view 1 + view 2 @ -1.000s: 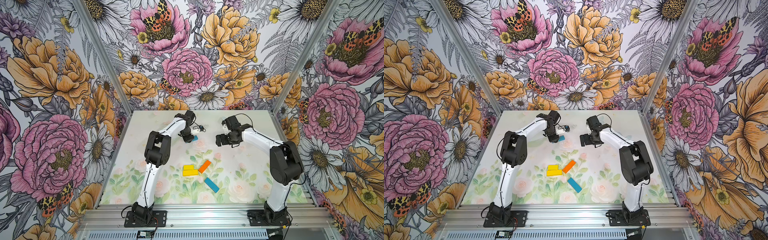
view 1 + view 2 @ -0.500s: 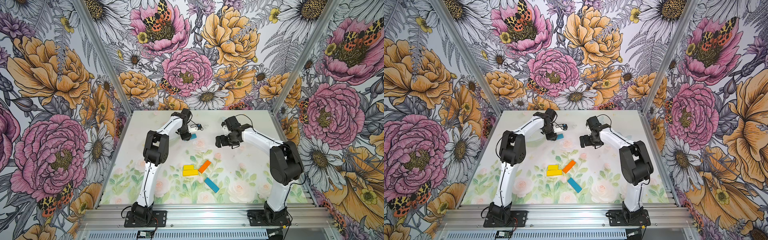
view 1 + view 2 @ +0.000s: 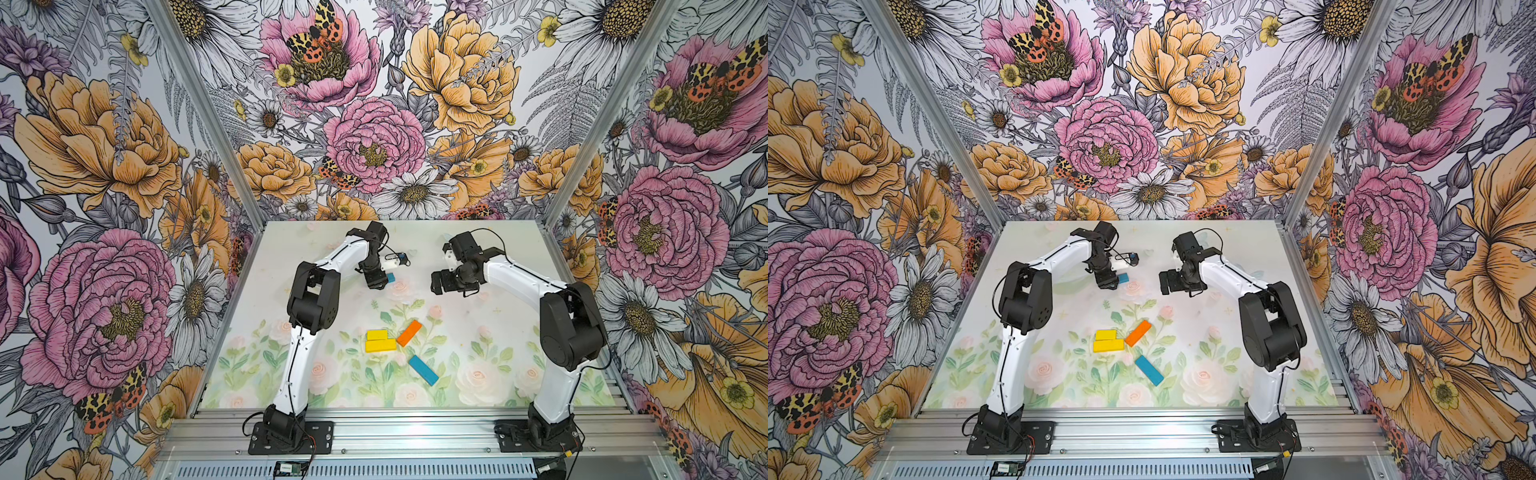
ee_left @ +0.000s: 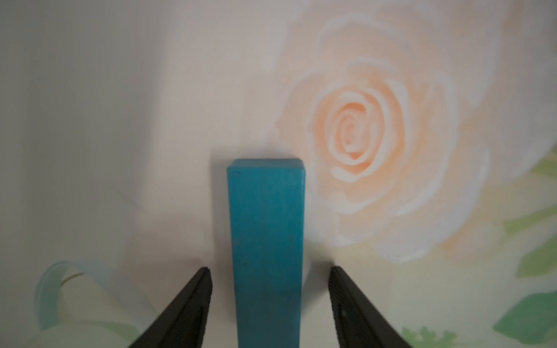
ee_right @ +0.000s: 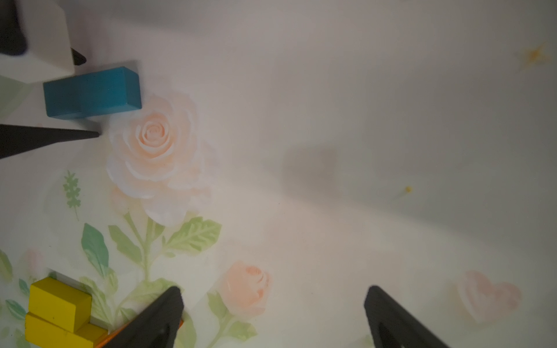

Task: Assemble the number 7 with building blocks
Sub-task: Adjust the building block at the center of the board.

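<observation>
Building blocks, five in all, lie on the desk [image 3: 498, 316] that I work from afar. Far blue block [image 3: 390, 277]: it rests toward the back of the desk beside a printed peach rose [image 4: 355, 135], at the tip of the left arm [image 3: 332, 259]. In the left wrist view this block [image 4: 266, 241] runs lengthwise between the left jaws, which stand parted on either side of it, a strip of desk showing on each side, so I read them as open and not gripping. The right wrist view shows the same block [image 5: 90, 92] with one dark jaw tip on each of its long sides. Near group, at mid-desk in both top views: short yellow block [image 3: 377, 334] lies side by side against the long yellow block [image 3: 381, 345]. The orange block [image 3: 409, 333] lies slanted, its lower end just beside the right end of the long yellow one. The second blue block [image 3: 423, 370] lies slanted a little nearer the front rail, apart from the other three. The right arm [image 3: 519, 278] reaches over the back of the desk, well apart from every block. The right jaws are spread wide, and I see only bare desk between them.
</observation>
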You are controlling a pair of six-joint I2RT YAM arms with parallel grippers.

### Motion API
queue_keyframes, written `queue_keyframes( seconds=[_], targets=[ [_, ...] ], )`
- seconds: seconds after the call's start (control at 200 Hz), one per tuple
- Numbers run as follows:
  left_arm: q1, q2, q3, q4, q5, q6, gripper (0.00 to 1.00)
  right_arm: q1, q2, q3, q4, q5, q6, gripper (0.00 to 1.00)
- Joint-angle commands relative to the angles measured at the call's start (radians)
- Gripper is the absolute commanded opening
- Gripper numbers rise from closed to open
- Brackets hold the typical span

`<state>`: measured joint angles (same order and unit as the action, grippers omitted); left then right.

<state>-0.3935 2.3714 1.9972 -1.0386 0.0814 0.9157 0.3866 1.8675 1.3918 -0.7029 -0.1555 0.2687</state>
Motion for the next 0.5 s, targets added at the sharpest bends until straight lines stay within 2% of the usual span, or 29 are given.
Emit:
queue_keyframes(
  seconds=[0.0, 0.145, 0.345, 0.495],
  targets=[
    [-0.01, 0.002, 0.022, 0.074, -0.129, -0.099, 0.67, -0.002, 0.015, 0.027, -0.003, -0.01, 0.002, 0.97],
    [-0.002, -0.028, 0.049, 0.083, -0.157, -0.249, 0.67, -0.001, 0.017, 0.021, -0.003, -0.008, 0.001, 0.97],
    [-0.014, -0.139, 0.004, 0.103, -0.169, -0.443, 0.67, -0.001, 0.029, 0.029, -0.002, -0.004, -0.001, 0.97],
    [-0.012, -0.222, -0.084, 0.103, -0.158, -0.674, 0.67, -0.001, 0.032, 0.036, 0.0, 0.003, -0.009, 0.97]
  ],
)
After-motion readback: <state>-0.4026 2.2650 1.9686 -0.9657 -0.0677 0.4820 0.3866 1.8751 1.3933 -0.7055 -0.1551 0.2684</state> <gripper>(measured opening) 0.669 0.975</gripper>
